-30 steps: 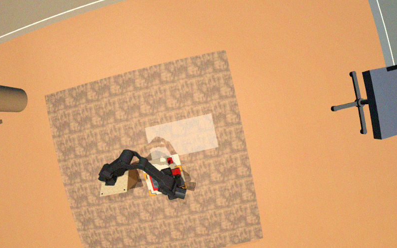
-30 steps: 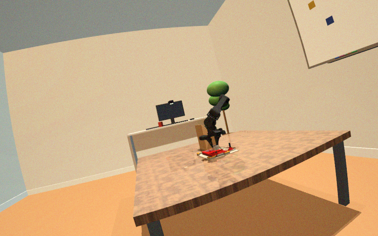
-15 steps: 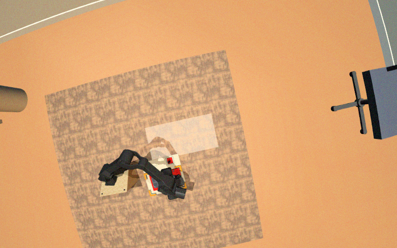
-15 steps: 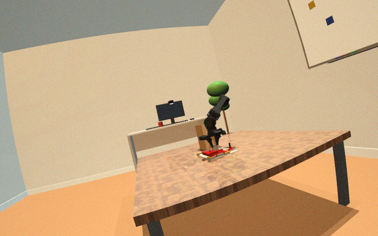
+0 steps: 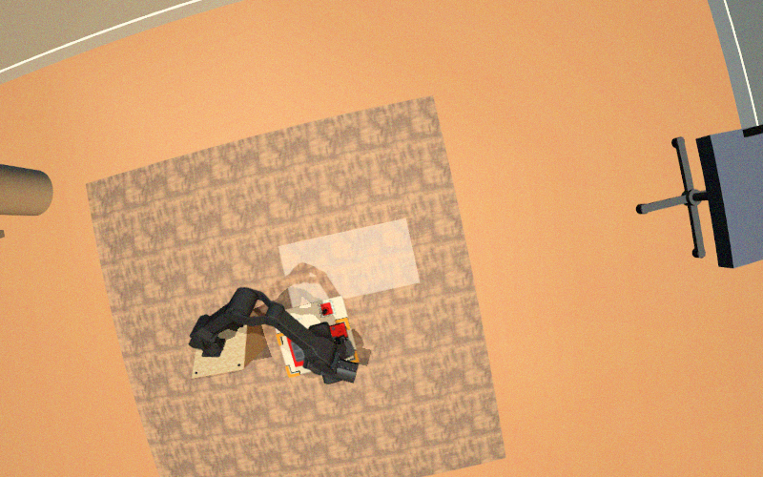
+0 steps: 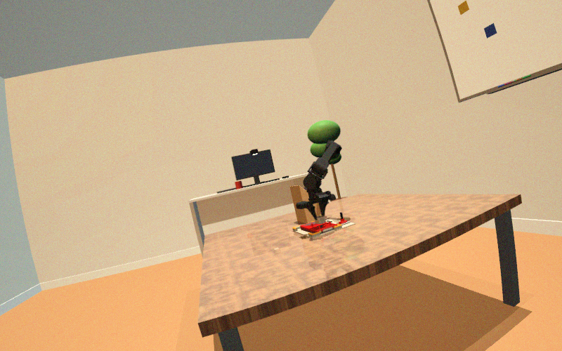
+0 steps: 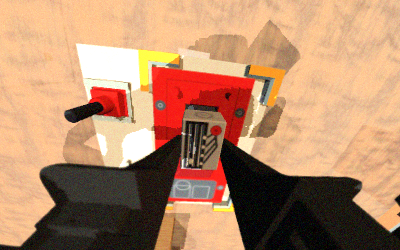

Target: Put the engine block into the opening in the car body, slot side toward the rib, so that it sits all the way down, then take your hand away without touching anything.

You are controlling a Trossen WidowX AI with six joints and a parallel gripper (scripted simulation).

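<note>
The engine block [image 7: 203,142], grey-beige with dark ribs and a red round cap, is between the fingertips of my gripper [image 7: 201,141] [image 6: 319,217], which is shut on it. The red car body [image 7: 170,82] [image 6: 311,227] lies flat on the cream board [image 7: 110,60] below. Part of a dark opening [image 7: 201,107] shows just beyond the block's far end in the wrist view; the block and fingers hide the rest. The block appears over the opening; its exact height and whether it touches the body cannot be told. The rib cannot be made out.
A red piece [image 7: 109,102] with a black upright lever [image 7: 83,112] stands on the board left of the car body in the wrist view. Orange corner brackets [image 7: 276,87] surround the body. A tall wooden block stands behind the board on the table [image 6: 405,226].
</note>
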